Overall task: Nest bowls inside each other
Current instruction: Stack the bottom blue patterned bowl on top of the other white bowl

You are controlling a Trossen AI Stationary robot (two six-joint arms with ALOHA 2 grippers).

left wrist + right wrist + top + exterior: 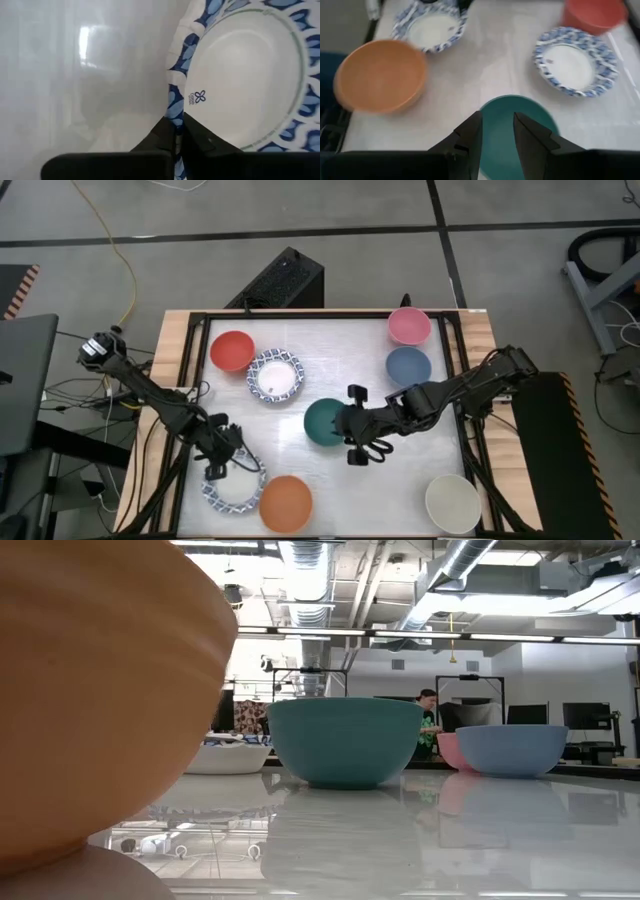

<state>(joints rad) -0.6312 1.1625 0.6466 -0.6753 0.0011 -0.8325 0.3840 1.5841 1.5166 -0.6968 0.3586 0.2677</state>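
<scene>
Several bowls stand apart on the white table: red (232,350), pink (409,325), blue (408,365), dark green (325,423), orange (286,503) and cream (452,502). My right gripper (348,425) hangs open above the green bowl's (520,127) right rim; the low view shows that bowl (345,740) resting on its base with no fingers at it. My left gripper (220,467) is at the near left, shut on a blue-and-white patterned plate (235,492) beside the orange bowl. My left gripper pinches the patterned plate's rim (175,107) between its two fingers, at the plate's far left edge. The fingers come steeply from above. Whether the plate is lifted off the table I cannot tell.
A second patterned plate (274,376) lies between the red and green bowls. The orange bowl (100,690) fills the left of the low view. A person (428,705) sits in the room beyond the table. Free table lies between the green and cream bowls.
</scene>
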